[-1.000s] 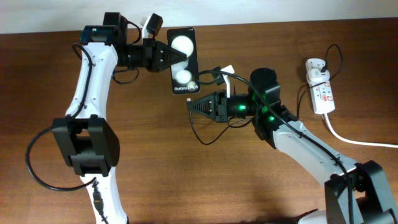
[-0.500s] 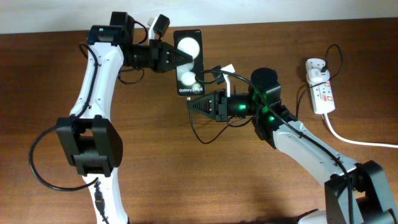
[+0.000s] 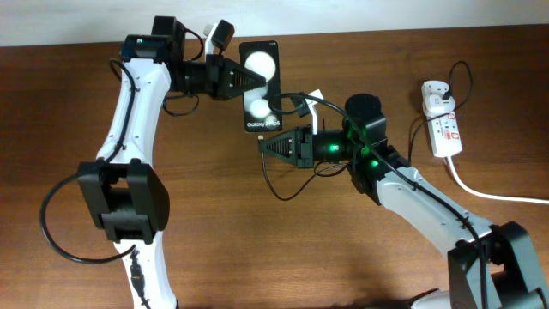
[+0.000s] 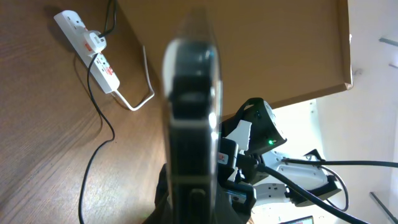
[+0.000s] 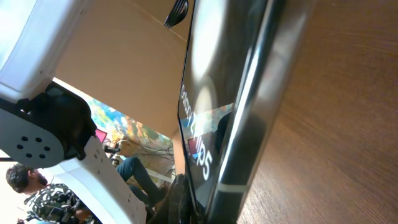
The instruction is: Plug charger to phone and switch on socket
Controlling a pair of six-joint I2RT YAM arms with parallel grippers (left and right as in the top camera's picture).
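Note:
My left gripper [image 3: 247, 79] is shut on the phone [image 3: 260, 86], a black glossy slab with two bright reflections and "Galaxy" lettering, and holds it above the table. In the left wrist view the phone [image 4: 190, 106] shows edge-on between the jaws [image 4: 194, 200]. My right gripper [image 3: 264, 144] is shut on the charger [image 3: 265, 178] near its plug end, right at the phone's lettered end. In the right wrist view the phone [image 5: 231, 93] fills the frame just beyond my fingers [image 5: 186, 202]; the plug tip is hidden. The socket [image 3: 445, 124] lies at the far right.
The white adapter [image 3: 437, 89] sits in the socket's far end. A thick white cord [image 3: 493, 194] runs off right. The socket [image 4: 99, 57] and thin black cable [image 4: 112, 129] also show in the left wrist view. The table's back edge lies just behind the phone.
My left gripper has carried the phone to the right, closer to the right gripper's tip, and has held still for the last half second. The right arm has hardly moved.

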